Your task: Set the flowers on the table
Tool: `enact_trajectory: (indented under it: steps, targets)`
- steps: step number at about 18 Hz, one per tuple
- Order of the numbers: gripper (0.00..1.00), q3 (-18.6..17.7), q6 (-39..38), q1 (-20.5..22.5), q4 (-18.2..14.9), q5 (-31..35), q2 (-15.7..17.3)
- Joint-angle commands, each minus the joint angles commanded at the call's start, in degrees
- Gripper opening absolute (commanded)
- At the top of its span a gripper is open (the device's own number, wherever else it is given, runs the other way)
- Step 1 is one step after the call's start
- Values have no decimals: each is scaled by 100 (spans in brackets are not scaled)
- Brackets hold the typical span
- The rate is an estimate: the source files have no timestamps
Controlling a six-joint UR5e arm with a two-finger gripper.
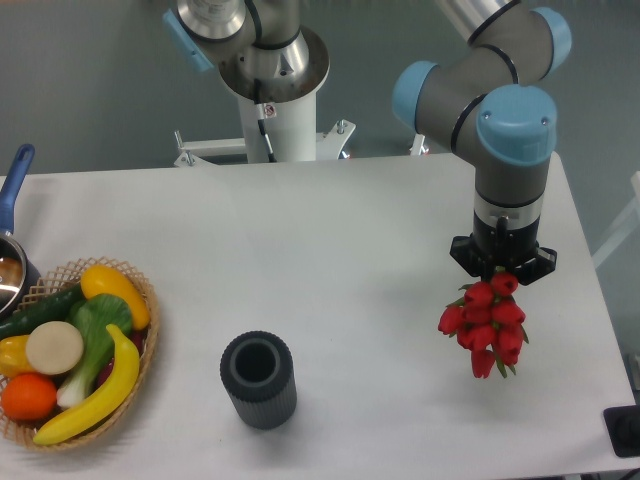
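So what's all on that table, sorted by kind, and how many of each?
Flower bunches: 1, the red flowers hanging from the gripper
Vases: 1, the dark ribbed vase
Baskets: 1, the wicker basket of fruit and vegetables
Pots: 1, the blue-handled pot at the left edge
Total: 4

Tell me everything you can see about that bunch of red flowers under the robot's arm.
The flowers are a small bunch of red tulip-like blooms with a few green leaves, looking artificial. They hang beneath the gripper, heads pointing down and slightly left, at the right side of the white table. The gripper's fingers are hidden behind the blooms, though it seems to hold the bunch from above. Whether the blooms touch the table is unclear.
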Motion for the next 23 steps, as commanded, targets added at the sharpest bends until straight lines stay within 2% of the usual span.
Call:
enact_trajectory:
  steps: [6, 11, 13, 15, 17, 18, 20, 22, 23]
  targets:
    - [13, -53, -9, -44, -61, 0, -9]
    - [13, -483, -35, -263, -61, -18, 62]
    - [15, -546, -149, -386, -61, -9, 62]
    - [22, -677, -167, -422, -61, -9, 70]
    - [34, -765, -167, -466, -61, -9, 62]
    - [46, -800, -167, -466, -61, -9, 53]
    - [62, -897, -167, -483, -17, -18, 53]
    - [95, -932, -167, -483, 9, -35, 53]
    - [100, -933, -167, -483, 9, -44, 44]
